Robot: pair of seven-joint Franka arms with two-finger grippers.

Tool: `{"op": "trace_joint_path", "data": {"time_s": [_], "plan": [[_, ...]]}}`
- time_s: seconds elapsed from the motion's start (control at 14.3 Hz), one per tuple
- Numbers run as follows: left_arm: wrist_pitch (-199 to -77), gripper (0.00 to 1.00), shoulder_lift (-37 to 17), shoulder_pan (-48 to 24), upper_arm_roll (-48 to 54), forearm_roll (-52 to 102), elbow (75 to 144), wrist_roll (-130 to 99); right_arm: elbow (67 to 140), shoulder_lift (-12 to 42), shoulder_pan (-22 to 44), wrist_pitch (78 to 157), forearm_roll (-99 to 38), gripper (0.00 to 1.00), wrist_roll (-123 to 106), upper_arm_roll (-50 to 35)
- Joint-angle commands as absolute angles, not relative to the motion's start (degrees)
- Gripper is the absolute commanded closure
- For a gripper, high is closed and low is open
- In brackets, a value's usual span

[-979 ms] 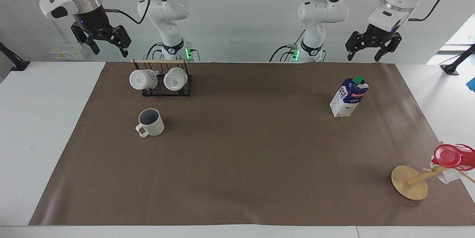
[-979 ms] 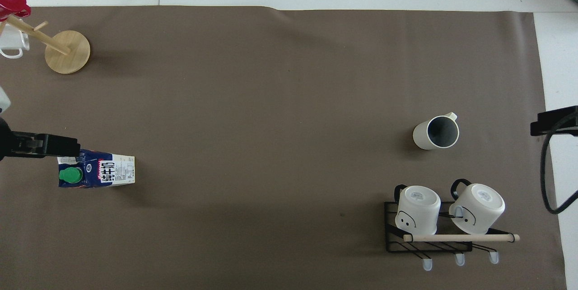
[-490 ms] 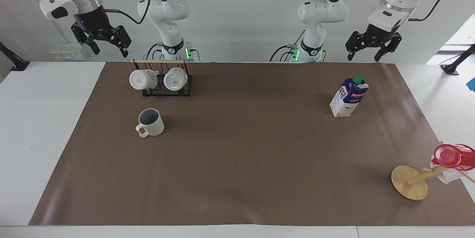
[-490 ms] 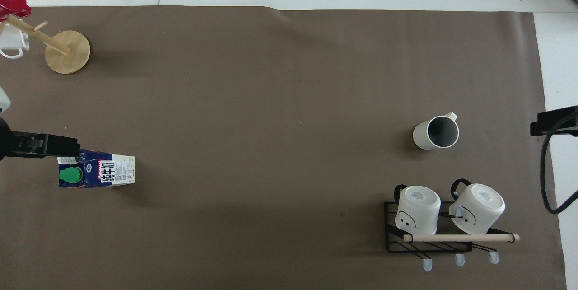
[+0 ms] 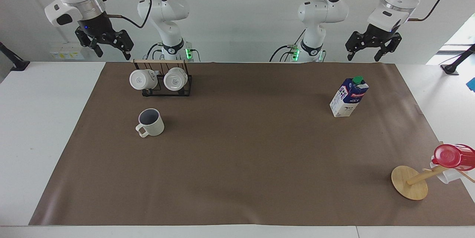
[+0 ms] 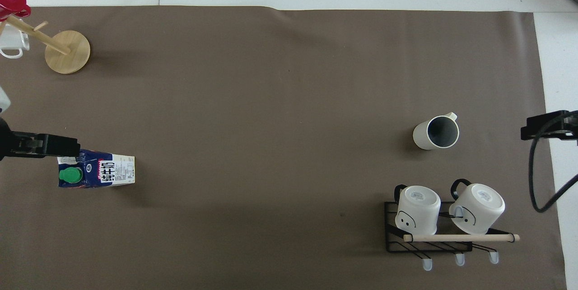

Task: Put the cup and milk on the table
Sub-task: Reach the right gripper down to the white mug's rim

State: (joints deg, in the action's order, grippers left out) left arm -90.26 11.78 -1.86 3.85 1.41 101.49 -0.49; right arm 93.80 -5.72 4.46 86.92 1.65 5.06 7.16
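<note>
The cream cup (image 5: pixel 150 122) (image 6: pixel 436 132) stands upright on the brown paper of the table (image 5: pixel 37 126), handle pointing away from the robots. The milk (image 5: pixel 348 97) (image 6: pixel 97 174), a blue and white carton with a green cap, stands upright on the paper toward the left arm's end. My right gripper (image 5: pixel 114 55) hangs high and open over the paper's edge at the right arm's end, holding nothing. High up beside the milk carton, my left gripper (image 5: pixel 363 59) is open and empty.
A black wire rack (image 5: pixel 163 90) (image 6: pixel 429 245) with two white mugs lying on it stands nearer to the robots than the cup. A wooden mug tree (image 5: pixel 410 182) (image 6: pixel 67 51) carries a red cup (image 5: pixel 451 155) and a white cup.
The right gripper has come down slightly. The left arm, the cup and the milk have not moved.
</note>
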Motion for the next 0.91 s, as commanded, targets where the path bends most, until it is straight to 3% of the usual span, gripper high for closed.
{"op": "trace_joint_path", "data": {"time_s": [0.0, 0.28, 0.84], "plan": [[-88.9, 0.00, 11.6, -1.7, 3.9, 1.4, 100.3, -0.9, 100.1, -8.0, 4.7, 92.4, 2.1, 0.00, 6.5, 6.9], [-88.9, 0.00, 11.6, -1.7, 3.9, 1.4, 100.3, -0.9, 107.0, -7.5, 6.9, 101.1, 2.0, 0.00, 6.7, 6.9], [-88.9, 0.00, 11.6, -1.7, 3.9, 1.4, 100.3, -0.9, 114.8, -1.4, 9.6, 113.9, 2.0, 0.00, 7.7, 6.9]]}}
